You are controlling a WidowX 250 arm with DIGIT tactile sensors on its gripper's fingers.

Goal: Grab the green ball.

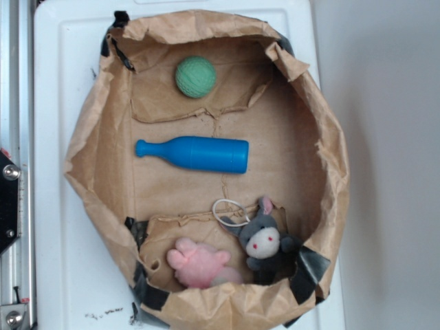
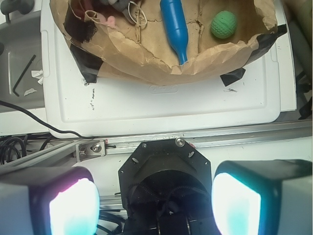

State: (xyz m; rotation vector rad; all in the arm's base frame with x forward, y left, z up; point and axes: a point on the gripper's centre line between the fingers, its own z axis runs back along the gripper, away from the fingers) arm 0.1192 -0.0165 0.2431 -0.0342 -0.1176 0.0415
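Observation:
The green ball [image 1: 196, 76] is a small mint-green ribbed ball lying at the far end of a brown paper basin [image 1: 93, 137]. It also shows in the wrist view [image 2: 224, 24] at the top right. A blue bowling-pin-shaped bottle [image 1: 196, 154] lies on its side in the middle of the basin. My gripper [image 2: 155, 205] is open and empty, its two glowing pads wide apart. It is well back from the basin, over the robot's base and the metal rail. The gripper does not show in the exterior view.
A pink plush [image 1: 199, 263], a grey plush donkey [image 1: 265, 240] and a rubber band [image 1: 230, 212] lie at the basin's near end. The basin sits on a white tray [image 1: 62, 206]. A metal rail [image 2: 230, 134] and black base plate [image 2: 166, 166] lie under the gripper.

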